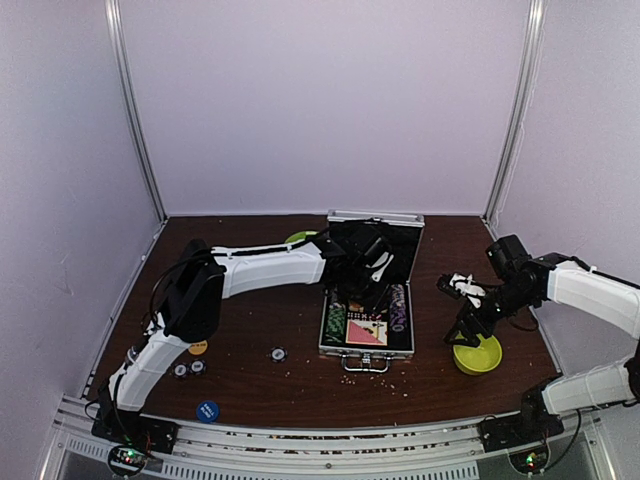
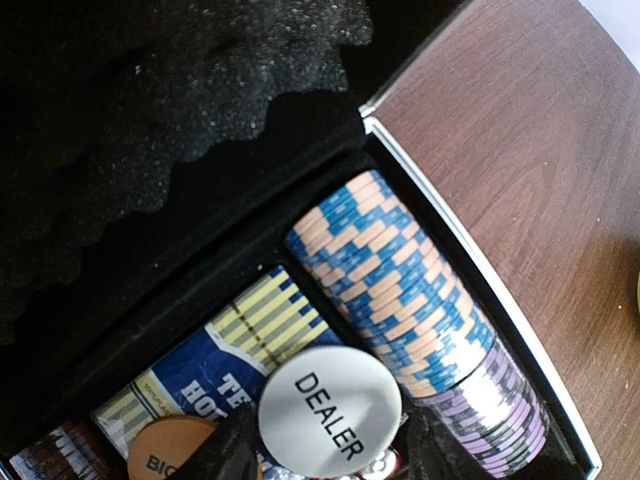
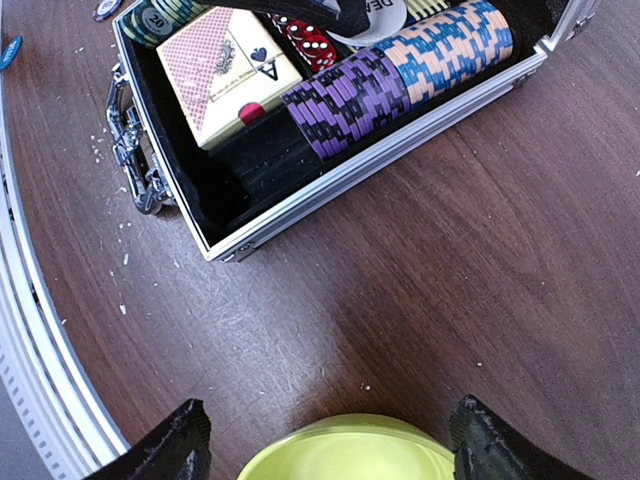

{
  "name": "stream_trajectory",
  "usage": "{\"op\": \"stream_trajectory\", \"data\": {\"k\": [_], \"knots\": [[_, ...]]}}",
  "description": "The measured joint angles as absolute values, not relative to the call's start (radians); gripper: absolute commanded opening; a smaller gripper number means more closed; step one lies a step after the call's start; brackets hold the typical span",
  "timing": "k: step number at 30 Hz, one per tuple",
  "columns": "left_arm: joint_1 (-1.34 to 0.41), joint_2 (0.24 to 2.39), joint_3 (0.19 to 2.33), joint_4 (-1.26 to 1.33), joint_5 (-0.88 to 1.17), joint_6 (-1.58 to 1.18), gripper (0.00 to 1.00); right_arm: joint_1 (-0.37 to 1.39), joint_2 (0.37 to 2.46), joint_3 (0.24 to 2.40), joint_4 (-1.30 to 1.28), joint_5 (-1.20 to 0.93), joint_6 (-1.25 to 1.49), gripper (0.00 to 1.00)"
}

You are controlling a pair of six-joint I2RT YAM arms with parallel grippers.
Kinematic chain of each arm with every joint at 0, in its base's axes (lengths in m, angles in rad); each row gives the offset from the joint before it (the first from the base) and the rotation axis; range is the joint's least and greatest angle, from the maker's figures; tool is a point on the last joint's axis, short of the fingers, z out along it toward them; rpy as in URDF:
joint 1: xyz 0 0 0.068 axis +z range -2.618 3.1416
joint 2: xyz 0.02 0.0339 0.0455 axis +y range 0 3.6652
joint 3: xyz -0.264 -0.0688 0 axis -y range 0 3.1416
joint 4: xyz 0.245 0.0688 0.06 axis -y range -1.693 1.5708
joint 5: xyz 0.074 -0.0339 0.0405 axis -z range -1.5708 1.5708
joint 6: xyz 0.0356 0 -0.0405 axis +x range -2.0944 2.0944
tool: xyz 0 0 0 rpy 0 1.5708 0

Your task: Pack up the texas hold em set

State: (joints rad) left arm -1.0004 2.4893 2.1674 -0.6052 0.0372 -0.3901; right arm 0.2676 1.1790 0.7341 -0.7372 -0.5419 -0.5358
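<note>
**Case.** The silver aluminium case point(image 3: 400, 142) lies open at the middle of the table point(image 1: 270, 322). Its lid point(image 1: 376, 228) stands upright on the far side and its handle point(image 3: 128, 150) faces the arm bases. The interior is black-lined, and the lid carries black egg-crate foam point(image 2: 150, 120).

**Contents.**
- A row of blue-and-peach striped chips point(image 2: 390, 280) lies along the right wall. Purple striped chips point(image 3: 345, 100) continue the row toward the handle.
- A green chip row point(image 1: 334, 320) lies along the left wall.
- Between the rows sit a blue-and-yellow card deck point(image 2: 225, 365), a red-backed deck point(image 3: 225, 75) showing an ace of spades, and red dice point(image 3: 315, 40).

**Left gripper.** The left gripper point(image 2: 330, 460) reaches into the case. Its fingers point(image 2: 232, 450) are partly open at opposite edges of the white DEALER disc point(image 2: 330, 405), above the blue-and-yellow deck. An orange disc point(image 2: 165, 450) marked "BIG" lies just beside it.

**Outside the case.** Left of the case on the table are a blue disc point(image 1: 207, 410), a second orange disc point(image 1: 198, 348) and loose chips point(image 1: 278, 353).

**Right gripper.** The right gripper point(image 3: 335, 445) hovers over the yellow-green bowl point(image 3: 350, 452), right of the case. Its fingers are spread wide and hold nothing.
</note>
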Motion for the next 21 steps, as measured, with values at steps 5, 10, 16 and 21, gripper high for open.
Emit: {"op": "stream_trajectory", "data": {"k": [5,10,16,21], "knots": [[-1.0,2.489,2.168,-0.603,0.023,-0.39,0.56,0.268,1.183,0.734,-0.737,-0.542,-0.536,0.83],[-1.0,2.489,2.167,-0.601,0.019,-0.39,0.53,0.268,1.188,0.734,-0.738,-0.542,-0.536,0.83],[-1.001,2.419,2.047,-0.538,0.02,-0.387,0.44,0.268,1.188,0.735,-0.738,-0.542,-0.536,0.83],[-1.003,2.35,1.968,-0.509,0.033,-0.389,0.18,0.268,1.189,0.738,-0.745,-0.542,-0.536,0.83]]}}
